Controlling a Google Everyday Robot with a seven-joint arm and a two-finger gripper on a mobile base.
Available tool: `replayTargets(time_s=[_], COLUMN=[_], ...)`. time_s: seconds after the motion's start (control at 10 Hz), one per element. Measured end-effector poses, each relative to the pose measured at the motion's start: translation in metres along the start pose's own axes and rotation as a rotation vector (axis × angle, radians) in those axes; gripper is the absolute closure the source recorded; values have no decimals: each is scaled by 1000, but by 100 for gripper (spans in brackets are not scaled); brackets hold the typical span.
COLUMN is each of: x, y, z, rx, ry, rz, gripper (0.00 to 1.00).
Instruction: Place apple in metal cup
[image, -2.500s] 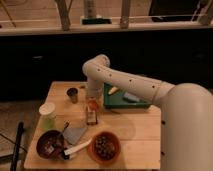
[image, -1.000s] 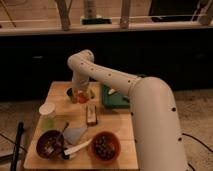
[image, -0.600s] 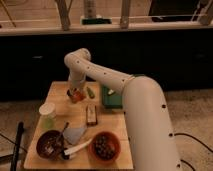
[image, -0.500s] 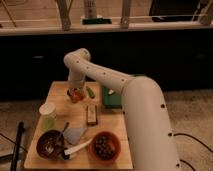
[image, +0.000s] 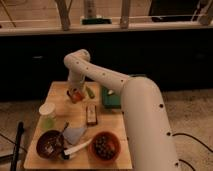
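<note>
My gripper (image: 74, 92) hangs low over the far left part of the wooden table (image: 59, 102), with the white arm curving down to it from the right. The gripper's own orange-red part (image: 75, 96) shows right at its tip, just above the table surface. Whether the gripper grips the apple I cannot tell. The metal cup is partly hidden behind the gripper.
A pale green cup with a white lid (image: 47, 116) stands left of centre. A green pepper (image: 90, 92) and a green box (image: 111, 98) lie to the right of the gripper. A brown bar (image: 91, 114), a dark bowl (image: 50, 144) and a reddish bowl (image: 105, 146) fill the near half.
The arm has swung from the table's middle to the far left; whether it carried anything along I cannot tell. Over the last half second it has stayed almost still there.
</note>
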Motion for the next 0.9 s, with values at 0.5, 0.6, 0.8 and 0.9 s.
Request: replayTargets(time_s=[0.5, 0.6, 0.8, 0.9], x=[4, 7, 11, 13], y=[-14, -17, -29, -35], z=[-20, -25, -33, -36], rx=[-14, -15, -15, -15], ry=[1, 6, 12, 16], rz=[-54, -64, -91, -106], gripper=[100, 100, 100, 100])
